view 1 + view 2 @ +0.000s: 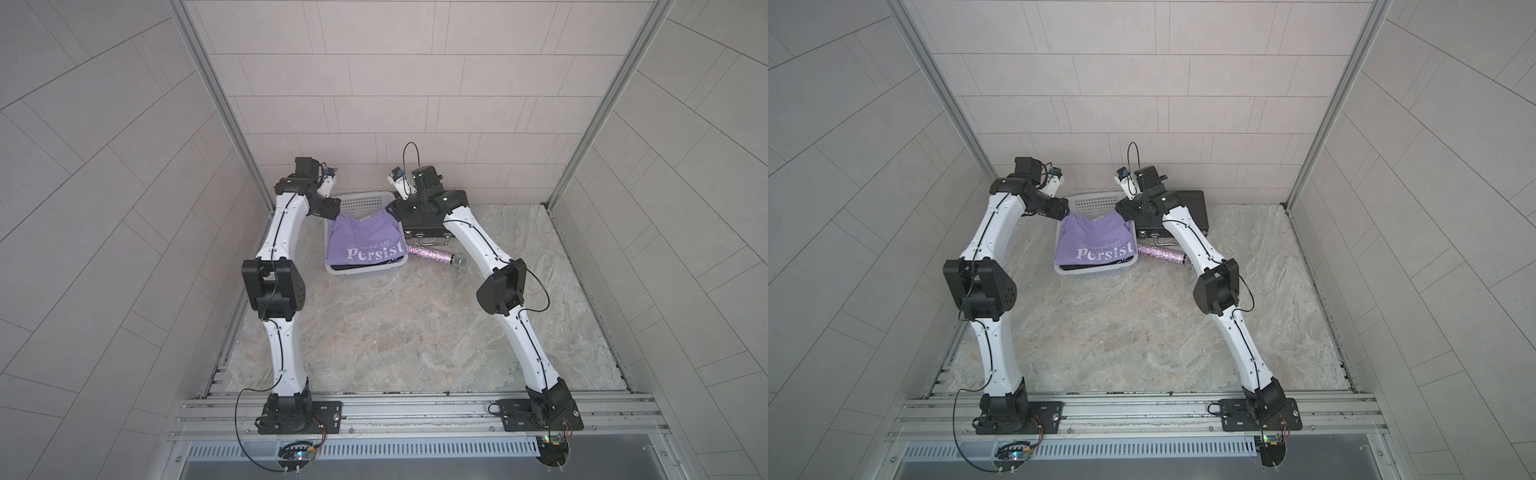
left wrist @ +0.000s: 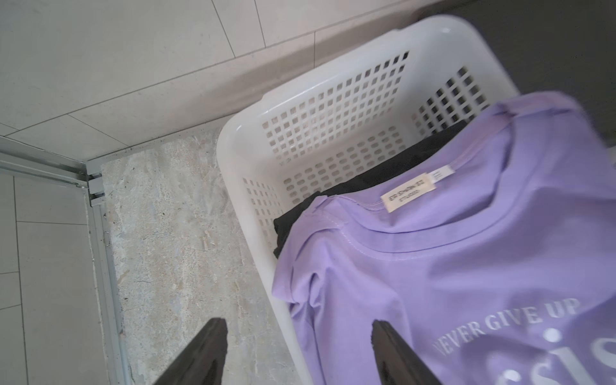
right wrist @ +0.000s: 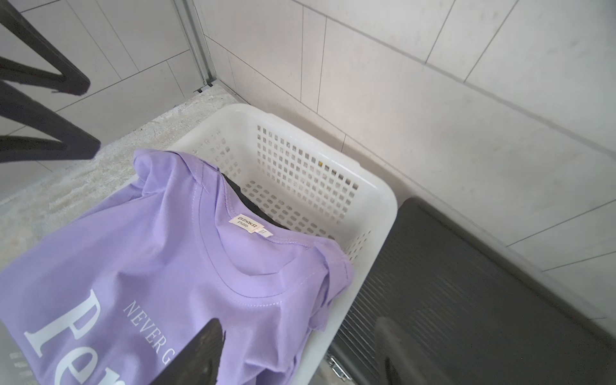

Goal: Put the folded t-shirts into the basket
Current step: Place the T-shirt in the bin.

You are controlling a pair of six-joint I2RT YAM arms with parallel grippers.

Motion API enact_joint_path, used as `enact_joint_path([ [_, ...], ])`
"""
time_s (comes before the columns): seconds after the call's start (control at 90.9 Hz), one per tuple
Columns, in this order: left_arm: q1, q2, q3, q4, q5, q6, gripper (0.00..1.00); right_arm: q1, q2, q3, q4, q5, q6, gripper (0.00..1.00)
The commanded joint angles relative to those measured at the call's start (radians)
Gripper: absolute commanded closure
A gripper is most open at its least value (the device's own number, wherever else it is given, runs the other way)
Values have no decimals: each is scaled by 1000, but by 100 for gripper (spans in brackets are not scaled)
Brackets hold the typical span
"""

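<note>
1. My left claw (image 2: 296,323) and right claw (image 3: 298,321) both stand open and hold nothing. Each is poised above a side rim of the basket (image 1: 361,203).
2. The lavender shirt (image 1: 365,239) lies on top in the basket, over a black shirt (image 2: 400,161). Its shoulder corners lap over the rim on both sides. I see no shirts on the table.
3. One finger of each claw hangs over the cloth. If I pull away low, a tip could snag a fold and drag the shirt out.
4. The shirt sits high and off-square, so a knock to the basket could slide it over the rim.
5. My right arm passes over the case (image 1: 1192,212), and the mic (image 1: 432,255) lies just beside the basket. A careless sweep would hit them.
6. The table (image 1: 415,332) is flat, pale veined stone.
7. Tiled walls (image 1: 415,83) close three sides. The basket is near the back one, so my way out is up and toward my bases.
</note>
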Motion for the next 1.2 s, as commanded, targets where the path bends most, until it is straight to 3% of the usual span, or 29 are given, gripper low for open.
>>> enact_joint_path([
  [0.0,-50,-55,-103,29,85,13,27,1,-51,-3,-76,-42,-36,22],
  [0.077,-81,-76,-171,60,99,19,28,14,-58,-18,-113,-104,-48,24],
  [0.165,-87,-72,-204,89,98,5,31,40,-56,-35,-132,-123,-50,34],
  [0.308,-84,-2,-157,71,67,-5,33,48,-26,-39,-78,-132,18,46],
  [0.462,-78,81,-118,56,36,-15,34,63,47,3,-67,-91,32,51],
  [0.946,-39,115,-264,127,44,-16,33,61,185,7,-63,-3,-3,56],
  [1.189,-41,90,-302,143,32,-16,31,49,168,-13,-73,-5,7,51],
])
